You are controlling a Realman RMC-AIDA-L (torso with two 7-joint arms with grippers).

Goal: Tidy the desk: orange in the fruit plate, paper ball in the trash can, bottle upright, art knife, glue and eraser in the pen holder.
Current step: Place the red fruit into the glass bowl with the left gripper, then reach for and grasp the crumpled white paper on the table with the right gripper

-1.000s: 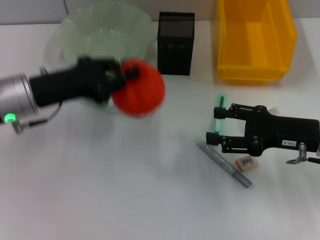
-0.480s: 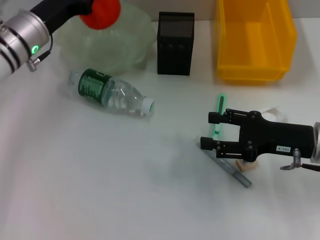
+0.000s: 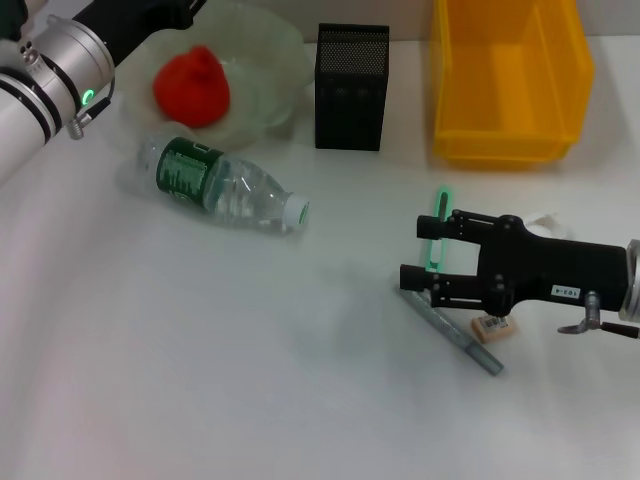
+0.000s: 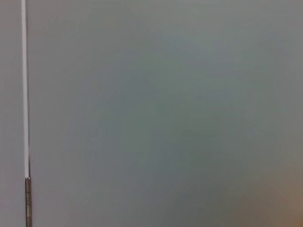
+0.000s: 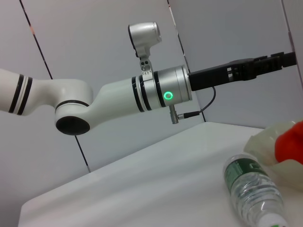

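Well, the broad white tabletop (image 3: 200, 380) fills most of the scene, backed by a grey panelled wall (image 5: 94, 47) crossed by thin dark seams. At the far right stands the bright yellow rectangular plastic trash can (image 3: 508, 80). At the far left, the wide pale-green glass fruit plate with a wavy rim (image 3: 262, 60) holds the red-orange round orange (image 3: 192, 85). The left gripper (image 3: 150, 12) sits high above that bowl at the frame's edge; I cannot tell how its fingers stand. Between bowl and bin stands the black mesh pen holder (image 3: 352, 86). The clear plastic bottle with a dark green label (image 3: 215, 185) lies on its side before the bowl. The right gripper (image 3: 425, 258) hovers low, fingers spread wide, over a grey pen-like stick (image 3: 455, 335), a green stick (image 3: 437, 228) and the tiny beige eraser (image 3: 490, 326).
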